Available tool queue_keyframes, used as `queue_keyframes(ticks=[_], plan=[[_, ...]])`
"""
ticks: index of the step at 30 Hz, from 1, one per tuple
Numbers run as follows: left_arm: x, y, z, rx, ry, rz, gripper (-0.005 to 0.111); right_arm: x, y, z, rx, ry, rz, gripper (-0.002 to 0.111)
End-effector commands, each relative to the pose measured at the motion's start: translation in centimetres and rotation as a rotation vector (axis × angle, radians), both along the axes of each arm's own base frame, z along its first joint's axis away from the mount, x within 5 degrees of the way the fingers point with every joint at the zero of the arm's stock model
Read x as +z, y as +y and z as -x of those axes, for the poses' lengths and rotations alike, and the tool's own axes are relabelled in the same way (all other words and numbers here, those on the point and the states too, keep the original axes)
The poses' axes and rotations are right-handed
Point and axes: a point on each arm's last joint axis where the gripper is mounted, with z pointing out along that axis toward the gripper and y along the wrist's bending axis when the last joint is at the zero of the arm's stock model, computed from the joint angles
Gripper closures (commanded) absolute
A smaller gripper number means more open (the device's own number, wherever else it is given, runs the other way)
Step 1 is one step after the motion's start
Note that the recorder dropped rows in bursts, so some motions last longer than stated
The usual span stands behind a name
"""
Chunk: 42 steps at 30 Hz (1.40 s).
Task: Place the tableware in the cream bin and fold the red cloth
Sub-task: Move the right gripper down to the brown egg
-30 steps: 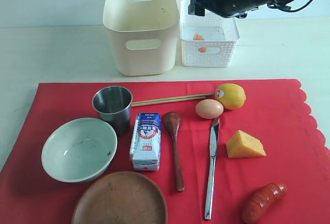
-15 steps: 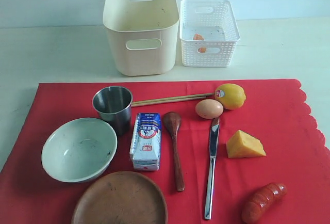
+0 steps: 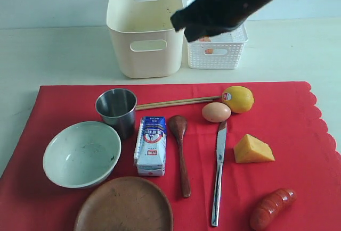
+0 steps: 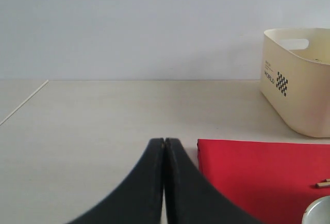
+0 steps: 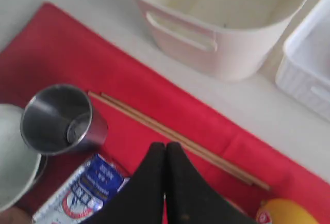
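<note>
Right arm swung back in over the white basket [image 3: 229, 55], right gripper [image 5: 165, 146] jaws snapped closed on nothing, wooden chopsticks [image 5: 129, 114] just past its tips, steel cup [image 5: 56, 115] beside them, cream bin [image 5: 232, 53] further ahead, red cloth [image 5: 51, 48] spread beneath, left gripper [image 4: 164, 142] pressed closed, empty, cloth corner beside.

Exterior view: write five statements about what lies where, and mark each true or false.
The steel cup stands upright on the red cloth. True.
The wooden chopsticks lie in the cream bin. False: the cream bin stands off the cloth; they lie on it, between cup and lemon.
The table knife lies between the wooden spoon and the cheese wedge. True.
The egg sits in the bowl. False: it lies beside the lemon, apart from the bowl.
The right hand is shut, holding nothing. True.
</note>
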Motion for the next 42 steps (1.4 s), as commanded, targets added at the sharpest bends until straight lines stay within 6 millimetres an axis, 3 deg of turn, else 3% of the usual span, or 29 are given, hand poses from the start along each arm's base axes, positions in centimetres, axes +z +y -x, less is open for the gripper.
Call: queue_keyframes(ticks=[1,7,16,24,26,30,35,42], plan=[[0.0,-0.1,0.0,-0.008,-0.005,0.009,0.104,-2.6,-0.3,1.8,-0.011,0.054,0.096,0.108],[0.0,-0.1,0.0,-0.008,-0.005,0.009,0.104,-4.8,-1.5,3.7,-0.089,0.161,0.121,0.108],[0.0,-0.1,0.0,-0.008,-0.005,0.009,0.104,-3.3,-3.3,6.9,-0.124,0.138,0.089,0.108],[0.0,-0.1,0.0,-0.008,-0.005,0.009,0.104,-3.5,-5.4,10.3,-0.189,0.127,0.065,0.106],[0.0,-0.1,0.0,-0.008,-0.005,0.009,0.104,-3.8,-5.8,10.5,-0.221,0.130,0.089,0.100],[0.0,-0.1,0.0,-0.008,-0.005,0.009,0.104,-4.4,-6.6,10.8,-0.282,0.169,0.152,0.077],[0.0,-0.1,0.0,-0.008,-0.005,0.009,0.104,-4.6,-6.8,11.2,-0.243,0.197,0.196,0.052],[0.0,-0.1,0.0,-0.008,-0.005,0.009,0.104,-4.8,-6.1,9.8,-0.225,0.088,0.154,0.037]])
